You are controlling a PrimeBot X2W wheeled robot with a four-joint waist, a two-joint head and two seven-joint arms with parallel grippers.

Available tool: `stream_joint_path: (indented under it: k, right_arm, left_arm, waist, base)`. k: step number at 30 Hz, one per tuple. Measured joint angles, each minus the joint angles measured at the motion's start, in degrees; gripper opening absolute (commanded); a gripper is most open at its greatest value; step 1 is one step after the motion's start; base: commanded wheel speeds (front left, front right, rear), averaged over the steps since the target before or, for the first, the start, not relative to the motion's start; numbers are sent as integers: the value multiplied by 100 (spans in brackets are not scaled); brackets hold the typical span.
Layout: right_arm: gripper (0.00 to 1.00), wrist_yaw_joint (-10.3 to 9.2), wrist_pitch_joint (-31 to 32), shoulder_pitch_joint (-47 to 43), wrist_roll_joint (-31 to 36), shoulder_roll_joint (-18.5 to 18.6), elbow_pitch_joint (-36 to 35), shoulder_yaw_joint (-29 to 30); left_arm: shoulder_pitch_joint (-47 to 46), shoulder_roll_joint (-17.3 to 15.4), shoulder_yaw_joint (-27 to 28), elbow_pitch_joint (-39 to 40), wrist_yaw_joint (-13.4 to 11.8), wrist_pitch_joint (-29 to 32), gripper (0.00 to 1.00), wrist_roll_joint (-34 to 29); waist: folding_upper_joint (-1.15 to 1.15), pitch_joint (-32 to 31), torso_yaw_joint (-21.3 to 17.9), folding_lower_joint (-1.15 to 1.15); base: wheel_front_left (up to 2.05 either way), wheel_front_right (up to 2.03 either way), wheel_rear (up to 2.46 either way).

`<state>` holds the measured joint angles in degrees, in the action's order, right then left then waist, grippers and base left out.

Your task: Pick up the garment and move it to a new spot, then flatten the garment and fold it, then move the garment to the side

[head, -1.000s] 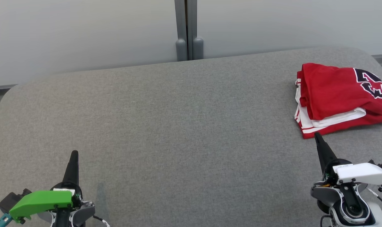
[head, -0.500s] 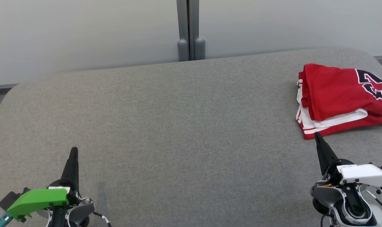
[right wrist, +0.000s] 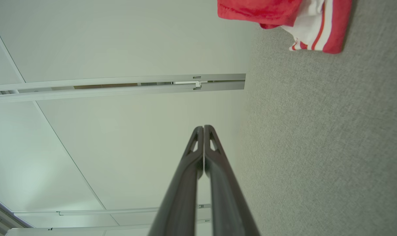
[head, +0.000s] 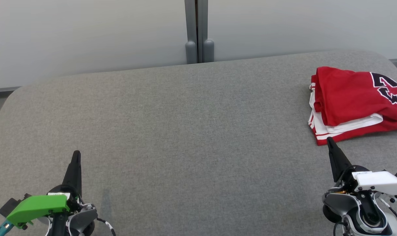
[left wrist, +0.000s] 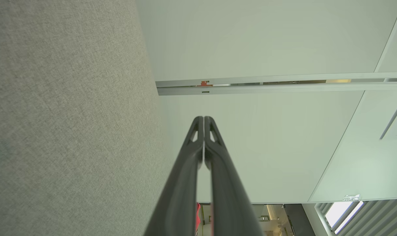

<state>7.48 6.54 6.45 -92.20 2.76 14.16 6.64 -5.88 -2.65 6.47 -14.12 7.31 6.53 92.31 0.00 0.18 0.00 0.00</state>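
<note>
The garment [head: 355, 100] is a red shirt with white trim and a dark letter print, lying folded at the far right of the grey table [head: 185, 131]. Its corner also shows at the top of the right wrist view as the garment [right wrist: 283, 13]. My right gripper [head: 329, 140] is shut and empty at the lower right, its tip just below the garment's near edge. In its own view the right gripper [right wrist: 203, 127] has its fingers pressed together. My left gripper [head: 76, 152] is shut and empty at the lower left, far from the garment; the left gripper [left wrist: 203, 118] shows closed fingers.
A pale wall [head: 87, 32] with a grey vertical post [head: 198, 29] stands behind the table. The table's rounded far corners lie at left and right. Wide bare grey cloth stretches between the two grippers.
The head view has shifted slightly, so everything sits a little further right. The left gripper has edged up the view a little. The garment lies as before.
</note>
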Motion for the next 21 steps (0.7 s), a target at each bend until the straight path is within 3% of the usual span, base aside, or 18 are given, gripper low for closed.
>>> stream_joint_path:
  k: [21]
  right_arm:
    - [0,0,1,-2,0,0,-1,0]
  left_arm:
    - [-1,0,1,1,1,0,0,0]
  waist:
    - [0,0,0,0]
  base:
    - [0,0,0]
